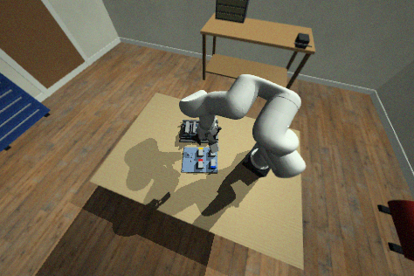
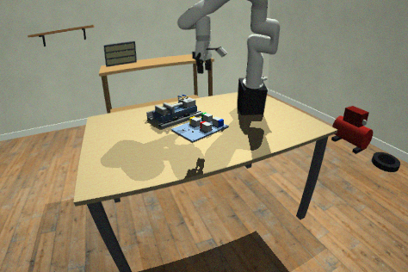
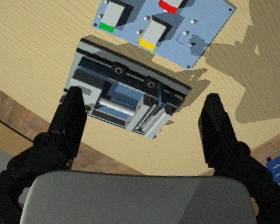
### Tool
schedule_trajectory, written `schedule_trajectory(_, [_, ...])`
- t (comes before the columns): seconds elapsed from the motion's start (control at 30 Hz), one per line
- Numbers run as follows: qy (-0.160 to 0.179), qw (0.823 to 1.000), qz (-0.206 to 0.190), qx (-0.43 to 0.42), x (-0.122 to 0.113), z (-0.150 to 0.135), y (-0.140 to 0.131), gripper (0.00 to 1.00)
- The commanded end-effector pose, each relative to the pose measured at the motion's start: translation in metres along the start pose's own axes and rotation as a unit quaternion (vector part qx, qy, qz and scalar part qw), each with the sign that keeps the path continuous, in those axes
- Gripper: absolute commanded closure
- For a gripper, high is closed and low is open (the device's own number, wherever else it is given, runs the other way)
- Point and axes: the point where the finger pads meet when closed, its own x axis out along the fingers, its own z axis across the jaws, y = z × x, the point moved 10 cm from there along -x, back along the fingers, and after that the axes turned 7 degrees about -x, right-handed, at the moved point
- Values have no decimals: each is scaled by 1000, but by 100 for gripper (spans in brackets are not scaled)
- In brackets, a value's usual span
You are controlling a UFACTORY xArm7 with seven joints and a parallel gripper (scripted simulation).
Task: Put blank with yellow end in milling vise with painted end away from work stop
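Observation:
The blank with the yellow end (image 3: 152, 32) lies on the blue infeed plate (image 3: 164, 14), in the row nearest the vise; it also shows in the exterior view (image 2: 195, 120). The milling vise (image 3: 127, 94) stands beside the plate with an empty gap between its jaws; it shows in the exterior view (image 2: 172, 111) too. My gripper (image 3: 143, 104) (image 2: 202, 64) is open and empty, high above the vise.
The arm's black base (image 2: 251, 98) stands on the table right of the infeed plate. No loose part lies on the plate's edge. A wooden side table (image 2: 148, 65) stands behind the work table.

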Motion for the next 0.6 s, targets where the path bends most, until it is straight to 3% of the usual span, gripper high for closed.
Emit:
schedule_trajectory(0.0, [0, 999, -2, 49, -1, 0, 0, 0])
schedule_trajectory(0.13, [0, 995, -3, 95, -1, 0, 0, 0])
schedule_trajectory(0.37, [0, 995, -3, 95, -1, 0, 0, 0])
schedule_trajectory(0.57, [1, 987, -3, 160, -1, 0, 0, 0])
